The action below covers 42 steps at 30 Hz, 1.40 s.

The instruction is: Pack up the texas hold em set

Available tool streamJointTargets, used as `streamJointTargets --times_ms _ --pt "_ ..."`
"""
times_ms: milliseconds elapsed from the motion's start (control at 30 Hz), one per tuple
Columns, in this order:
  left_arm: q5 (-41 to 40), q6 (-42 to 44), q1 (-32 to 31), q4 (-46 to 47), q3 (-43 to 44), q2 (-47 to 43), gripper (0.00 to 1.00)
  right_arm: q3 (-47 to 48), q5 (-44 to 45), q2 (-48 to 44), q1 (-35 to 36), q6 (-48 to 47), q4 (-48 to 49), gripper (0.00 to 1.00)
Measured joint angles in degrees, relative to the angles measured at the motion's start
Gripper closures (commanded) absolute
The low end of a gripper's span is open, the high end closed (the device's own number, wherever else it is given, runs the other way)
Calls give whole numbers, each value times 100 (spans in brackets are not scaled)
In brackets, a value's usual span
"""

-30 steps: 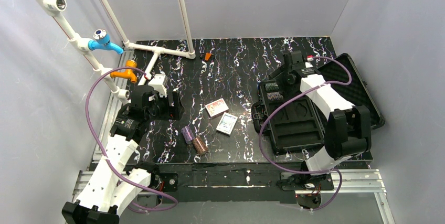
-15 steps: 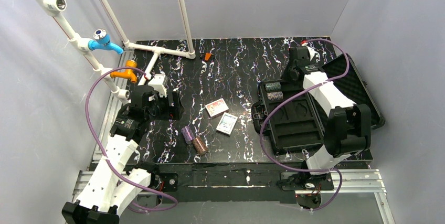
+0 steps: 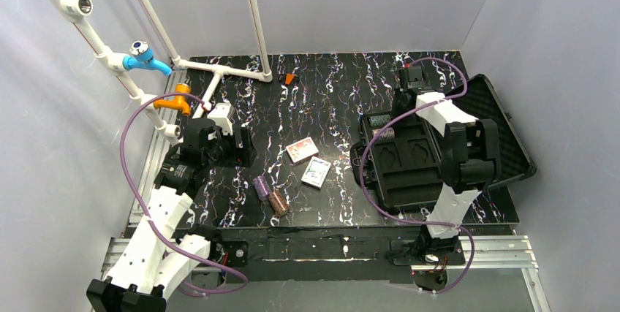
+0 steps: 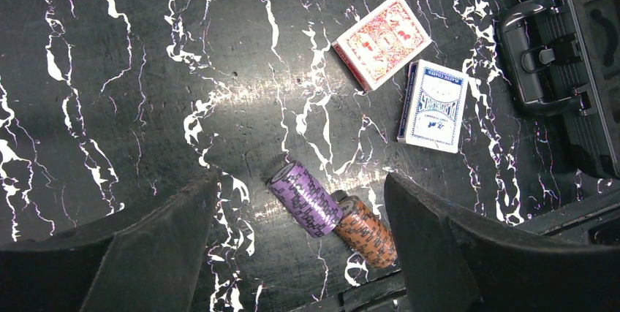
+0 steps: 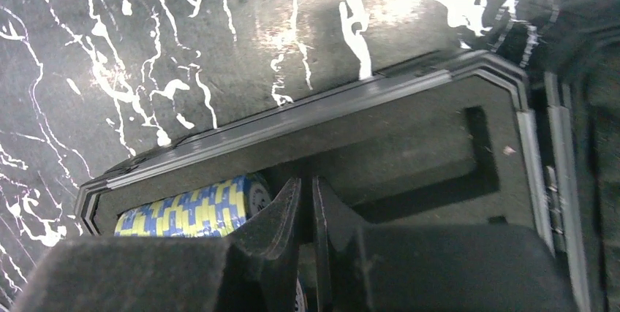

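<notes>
The case (image 3: 398, 180) is lying open at the right of the top view, its lid (image 3: 504, 129) tipped back toward the right edge and its handle (image 4: 545, 63) pointing toward the middle of the worktop (image 3: 329, 85). Two chip stacks are already sitting on their sides in the upper left corner of the tray, one (image 3: 379, 120) just above the other (image 3: 383, 134). In the right wrist view a blue-and-yellow stack (image 5: 194, 210) is showing in its slot at lower left, just inside the case rim (image 5: 292, 118).

The right arm (image 3: 453, 118) is reaching over that corner. Its jaws are pressed nearly together with only a sliver between them, gripping nothing, and their tips are sitting right beside the blue-and-yellow stack. I cannot tell whether they are touching it.

Out on the worktop, left of the case, the red deck (image 4: 382, 39) and the blue deck (image 4: 435, 104) are lying flat, close together. Below them the purple stack (image 4: 305, 199) and the orange stack (image 4: 365, 230) are lying on their sides, end to end and touching.

The left arm (image 3: 164, 210) is hanging at the left of the top view, its jaws spread wide and released, with both loose stacks showing between them in the left wrist view, untouched.
</notes>
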Motion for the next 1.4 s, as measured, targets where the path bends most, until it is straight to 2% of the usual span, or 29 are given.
streamJointTargets --times_ms 900,1000,1067,1100,1300,1400 --pt "-7 0 0 0 0 103 18 114 -1567 271 -131 -505 -61 83" --pt "-2 7 0 0 0 127 14 105 -1751 271 -105 -503 -35 83" --pt "7 15 0 0 0 136 4 103 -1862 271 -96 -494 -22 81" --pt "9 20 0 0 0 138 2 103 -1886 271 -94 -490 -17 80" --pt "-68 -50 0 4 0 144 2 94 -1829 271 -94 -496 9 63" --pt "-260 -160 0 -9 61 247 2 94 -1749 245 -96 -509 17 60"
